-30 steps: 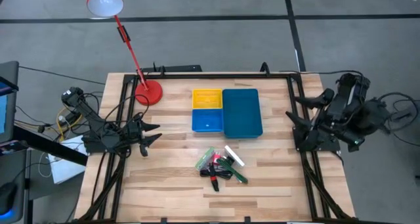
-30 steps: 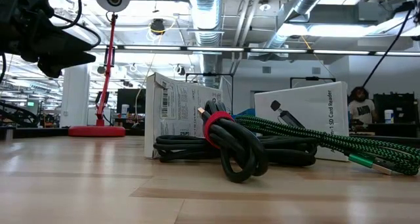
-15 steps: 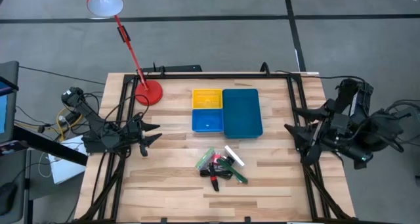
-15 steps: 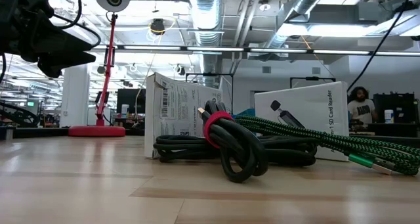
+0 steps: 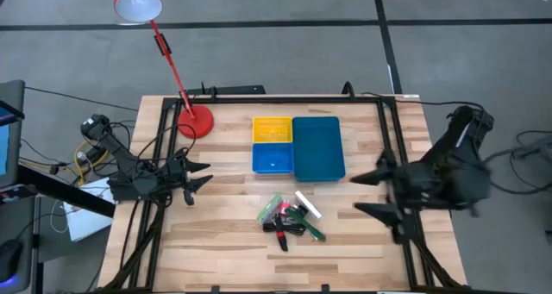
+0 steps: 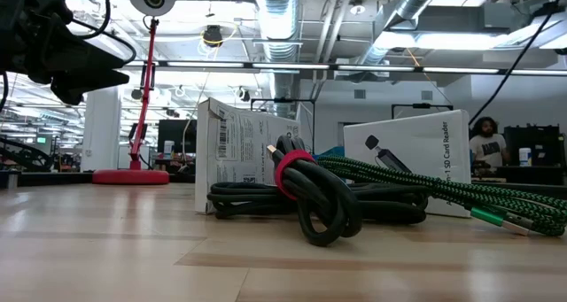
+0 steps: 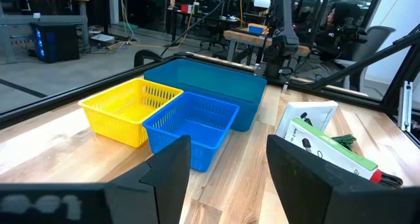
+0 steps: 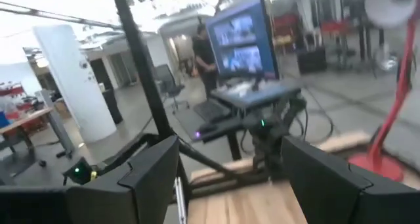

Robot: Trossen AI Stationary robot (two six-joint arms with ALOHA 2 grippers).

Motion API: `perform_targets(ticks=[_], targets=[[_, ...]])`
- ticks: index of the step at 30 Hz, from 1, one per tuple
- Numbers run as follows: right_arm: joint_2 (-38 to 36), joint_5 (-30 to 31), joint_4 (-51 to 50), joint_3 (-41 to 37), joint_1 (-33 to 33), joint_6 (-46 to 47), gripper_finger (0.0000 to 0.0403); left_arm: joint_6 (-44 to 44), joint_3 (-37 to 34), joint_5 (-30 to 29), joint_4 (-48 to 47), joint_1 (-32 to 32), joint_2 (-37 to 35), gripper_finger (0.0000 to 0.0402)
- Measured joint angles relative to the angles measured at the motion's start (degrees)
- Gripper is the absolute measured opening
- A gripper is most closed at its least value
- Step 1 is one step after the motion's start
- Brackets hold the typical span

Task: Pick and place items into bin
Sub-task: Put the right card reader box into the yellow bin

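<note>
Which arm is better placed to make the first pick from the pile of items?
Probably the right. The right gripper is open over the table's right side and points at the pile of items. The left gripper, also open, sits at the table's left edge, a little farther off.

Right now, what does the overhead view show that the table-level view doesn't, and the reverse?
Only the overhead view shows the bin with its yellow and blue compartments, all empty, and the right gripper, open and away from the items.

Only the table-level view shows the barcode on a white box, the black cable's red tie, and a person far behind.

Both show the item pile and the red lamp.
</note>
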Motion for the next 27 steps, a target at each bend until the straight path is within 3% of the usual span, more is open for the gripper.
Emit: perform_targets(ticks=[5, 13, 17, 22, 27], targets=[[1.66, -6.88, -7.07, 1.74, -7.76, 8.54, 0.0265, 0.00, -0.01, -0.01, -0.01, 0.01, 0.00, 0.0190], [6.25, -7.81, -27.19, 8.88, -12.73, 19.88, 0.0265, 0.00, 0.01, -0.01, -0.01, 0.01, 0.00, 0.0190], [9.47, -12.68, -34.49, 11.57, -15.85, 25.42, 0.0265, 0.00, 0.00, -0.01, -0.01, 0.01, 0.00, 0.0190], [14.23, -22.31, -40.28, 13.88, -19.68, 28.00, 0.0265, 0.00, 0.01, 0.00, -0.01, -0.01, 0.00, 0.0190], [17.93, -25.43, -44.01, 14.96, -21.73, 28.40, 0.0265, 0.00, 0.01, 0.01, -0.01, 0.01, 0.00, 0.0190]])
